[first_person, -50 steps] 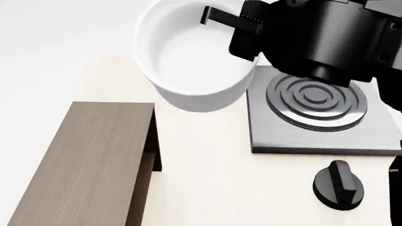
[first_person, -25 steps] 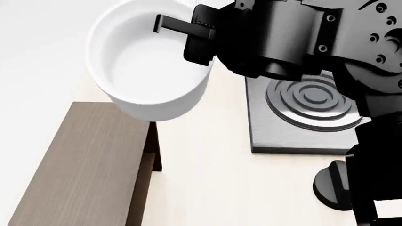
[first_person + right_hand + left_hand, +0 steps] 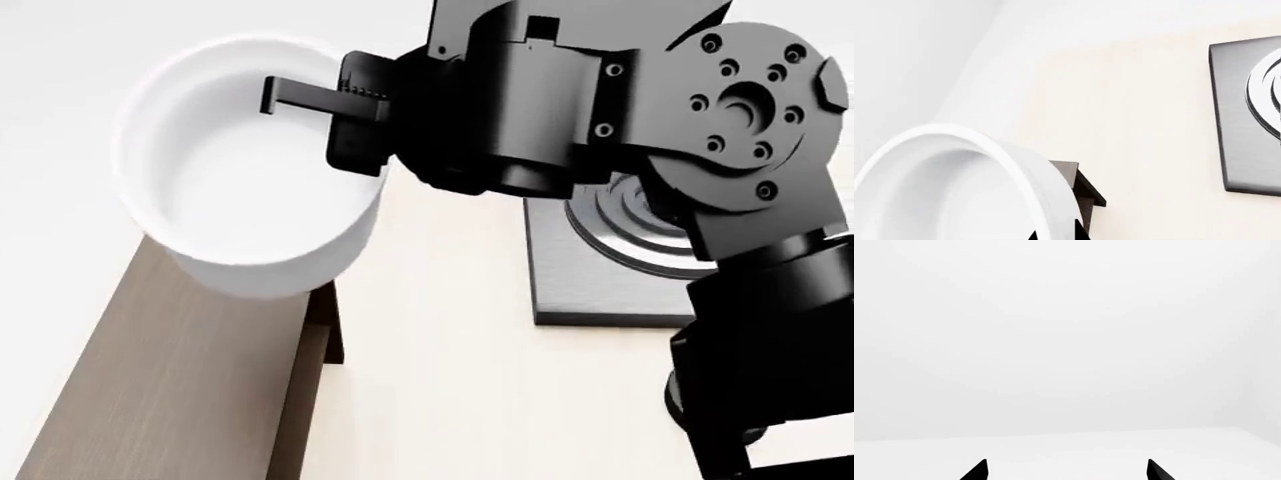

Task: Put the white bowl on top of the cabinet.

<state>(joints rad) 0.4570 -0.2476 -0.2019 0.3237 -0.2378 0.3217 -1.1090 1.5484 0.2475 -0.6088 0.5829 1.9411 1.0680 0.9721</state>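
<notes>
Below right gripper [image 3: 350, 128]: cabinet [image 3: 174, 400] top, long axis running toward robot. Gripper pinches bowl [image 3: 247, 175] rim (bowl aloft over cabinet's far end). Left gripper [image 3: 1066, 471] far off, spread, empty.

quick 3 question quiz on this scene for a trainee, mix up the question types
1. True or false: the white bowl already rests flat on the cabinet.
2. Which gripper grips the bowl's rim? A) left B) right
3. Fill in: the grey plate with rings beside the cabinet is a ____ plate.

Key:
1. False; it is held up, tilted, over the cabinet's far end.
2. B, the right gripper; the left gripper is open and holds nothing.
3. Stove plate.
</notes>
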